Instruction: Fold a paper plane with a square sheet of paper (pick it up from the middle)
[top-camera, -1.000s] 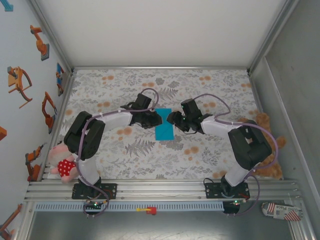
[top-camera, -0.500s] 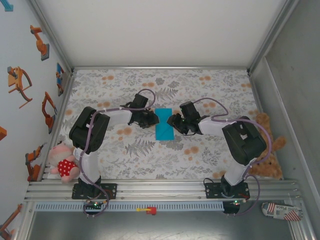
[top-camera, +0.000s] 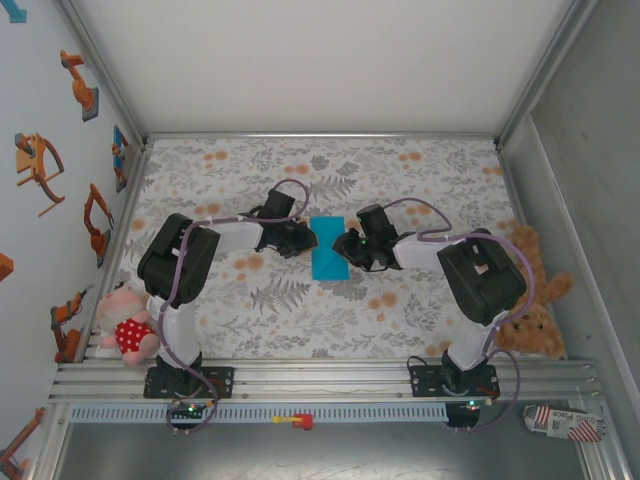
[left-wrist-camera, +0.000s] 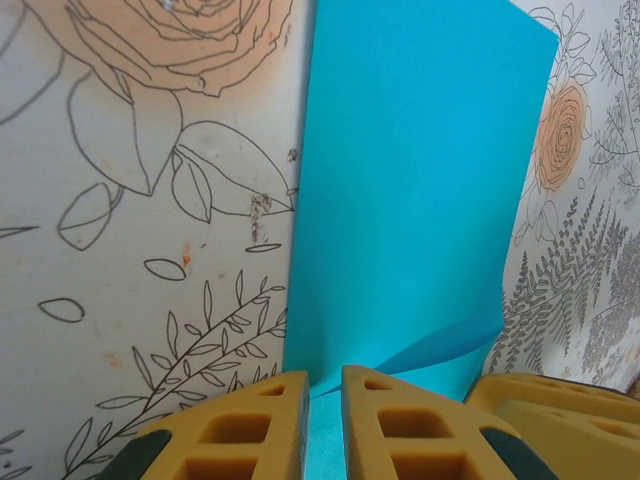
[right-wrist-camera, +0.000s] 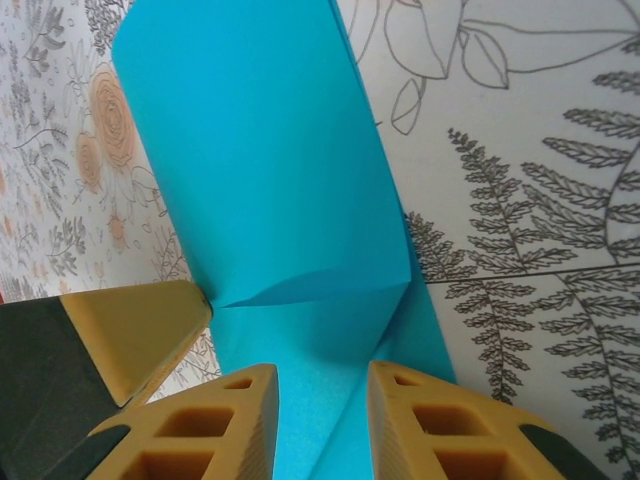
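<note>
Looking down from the top camera, a thin bright turquoise-blue sheet of paper, folded over into a narrow rectangle, lies flat near the middle of the desk on a pale floral-patterned tablecloth. The left claw meets the sheet's left long edge and the right claw meets its right long edge, so the two face each other across the paper. A pink plush toy sits at the desk's left near corner and a brown teddy bear at its right side. From the left wrist, the left claw is slightly open over the turquoise-blue sheet of paper: its two yellow fingers stand almost together, with the paper's edge in the thin slit between them. The top layer bulges up just ahead, and a yellow finger of the right claw shows at the lower right. From the right wrist, the right claw is partly open, its yellow fingers a little apart. They straddle the sheet's near edge, where a raised fold runs across, and a finger of the left claw sits at the paper's far side.
</note>
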